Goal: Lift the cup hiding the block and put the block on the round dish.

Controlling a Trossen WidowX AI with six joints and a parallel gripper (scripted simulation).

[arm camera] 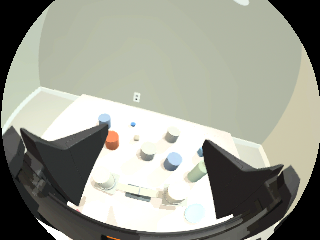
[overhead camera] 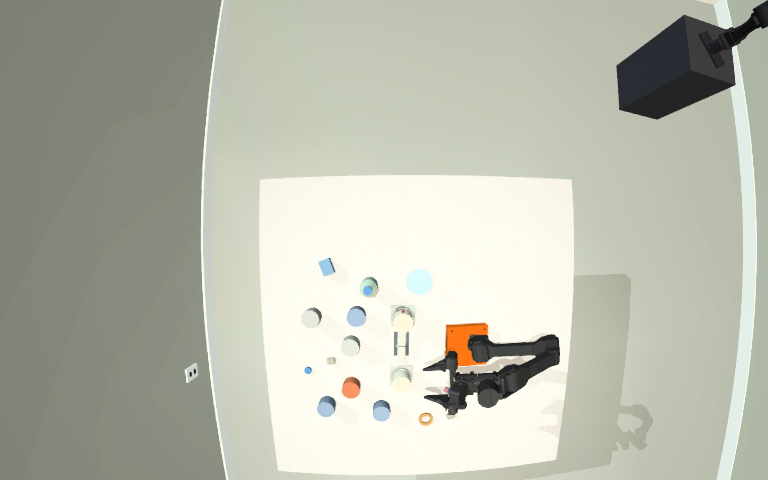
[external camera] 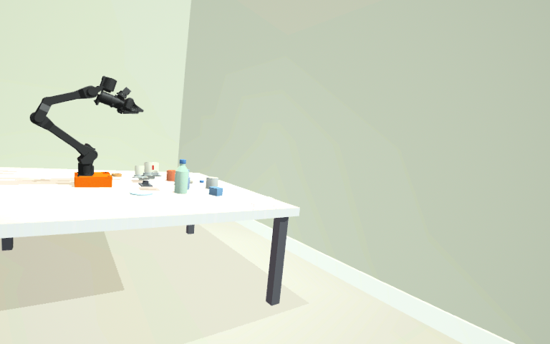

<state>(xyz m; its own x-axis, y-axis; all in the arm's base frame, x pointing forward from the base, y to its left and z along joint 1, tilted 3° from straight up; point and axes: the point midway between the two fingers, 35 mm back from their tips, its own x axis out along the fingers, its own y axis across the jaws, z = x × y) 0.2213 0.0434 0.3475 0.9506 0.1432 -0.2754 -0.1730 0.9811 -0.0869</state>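
Observation:
Two cream cups stand on the balance (overhead camera: 401,335) (arm camera: 151,192). The cup on the dish's side (overhead camera: 402,322) (external camera: 148,168) (arm camera: 176,194) has a small red mark beside or on it. The other cup (overhead camera: 400,383) (external camera: 138,170) (arm camera: 103,179) is at the far end in the exterior view; its pan looks slightly lower there. No block is visible under either cup. The pale blue round dish (overhead camera: 419,281) (external camera: 141,193) (arm camera: 195,213) has nothing on it. My gripper (overhead camera: 425,383) (external camera: 142,110) (arm camera: 156,134) is open and empty, high above the table, on the robot-base side of the balance.
A green bottle (overhead camera: 369,283) (external camera: 181,180) (arm camera: 197,172) stands near the dish. Beyond the balance are a red cup (overhead camera: 351,387) (arm camera: 112,140), several blue and grey cups, and a blue box (overhead camera: 326,266) (external camera: 215,191). An orange ring (overhead camera: 420,422) lies near the gripper's side.

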